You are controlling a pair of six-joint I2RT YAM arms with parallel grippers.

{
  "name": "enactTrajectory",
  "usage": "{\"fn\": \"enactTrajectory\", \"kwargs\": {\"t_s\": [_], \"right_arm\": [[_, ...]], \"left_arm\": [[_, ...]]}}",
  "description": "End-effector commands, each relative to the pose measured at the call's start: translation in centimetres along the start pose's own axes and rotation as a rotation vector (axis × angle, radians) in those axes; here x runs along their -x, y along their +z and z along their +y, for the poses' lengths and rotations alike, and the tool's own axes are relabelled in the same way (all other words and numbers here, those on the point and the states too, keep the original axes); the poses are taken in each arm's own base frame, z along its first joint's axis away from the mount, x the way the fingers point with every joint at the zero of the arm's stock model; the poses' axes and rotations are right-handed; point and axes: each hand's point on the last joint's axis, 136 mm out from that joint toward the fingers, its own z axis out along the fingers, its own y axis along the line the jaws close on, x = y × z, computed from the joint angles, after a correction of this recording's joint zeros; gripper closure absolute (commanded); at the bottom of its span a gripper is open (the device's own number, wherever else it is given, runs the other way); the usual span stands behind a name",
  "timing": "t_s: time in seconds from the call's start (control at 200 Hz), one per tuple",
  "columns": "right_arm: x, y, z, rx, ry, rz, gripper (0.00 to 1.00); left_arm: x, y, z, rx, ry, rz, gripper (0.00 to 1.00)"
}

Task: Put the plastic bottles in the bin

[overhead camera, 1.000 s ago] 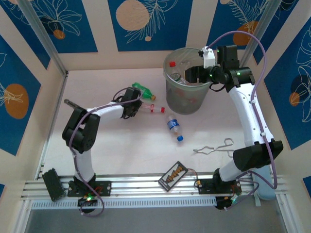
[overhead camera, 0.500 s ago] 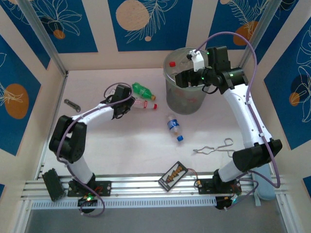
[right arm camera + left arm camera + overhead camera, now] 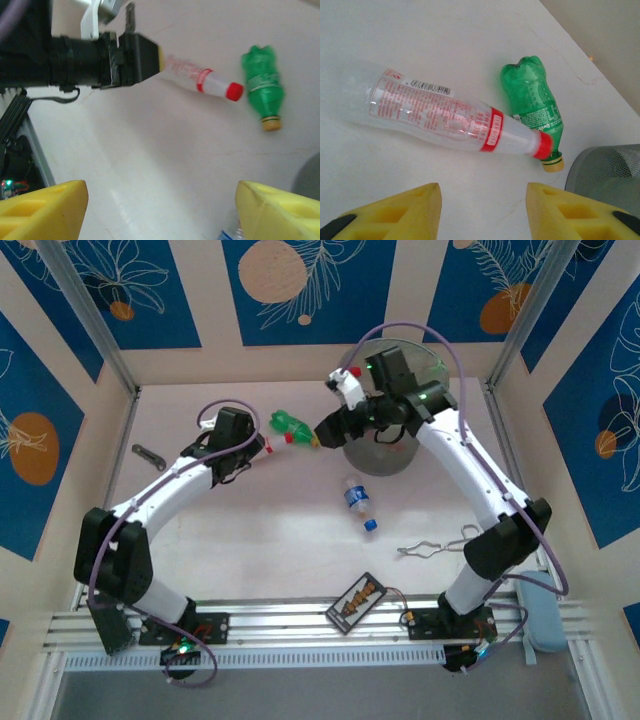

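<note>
Step in hand, as judged: reach for next pick. Red bottle (image 3: 445,122) and green bottle (image 3: 532,100) lay side by side on table (image 3: 395,40), just left of bin (image 3: 610,165). L gripper (image 3: 482,192) was seen part-open, empty, fingers short of red bottle. R gripper (image 3: 161,192) was held wide open, empty, above both. Next: L to be lowered astride red bottle, clenched, then carried to bin.

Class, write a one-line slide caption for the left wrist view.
Open left gripper hovers short of a red-labelled bottle lying beside a green bottle, bin edge at lower right.
</note>
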Motion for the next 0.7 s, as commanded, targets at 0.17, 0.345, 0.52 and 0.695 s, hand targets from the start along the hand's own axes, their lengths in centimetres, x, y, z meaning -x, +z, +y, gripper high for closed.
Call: {"fn": "enactTrajectory", "kwargs": {"t_s": [0.17, 0.345, 0.52, 0.695], "right_arm": [[-1.7, 4.2, 1.4, 0.076, 0.002, 0.065, 0.22], [-1.7, 3.8, 0.3, -0.004, 0.015, 0.053, 0.22], [-2.3, 2.1, -0.4, -0.073, 0.013, 0.044, 0.22], [-3.0, 0.6, -0.9, -0.107, 0.026, 0.027, 0.22]], "left_arm": [[2.2, -0.6, 3.7, 0.086, -0.134, -0.038, 0.25], [2.6, 3.2, 3.2, 0.094, -0.287, -0.048, 0.15], [0.9, 7.8, 3.2, 0.117, -0.446, 0.01, 0.14], [-0.3, 11.0, 5.4, 0.199, -0.538, 0.001, 0.14]]}}
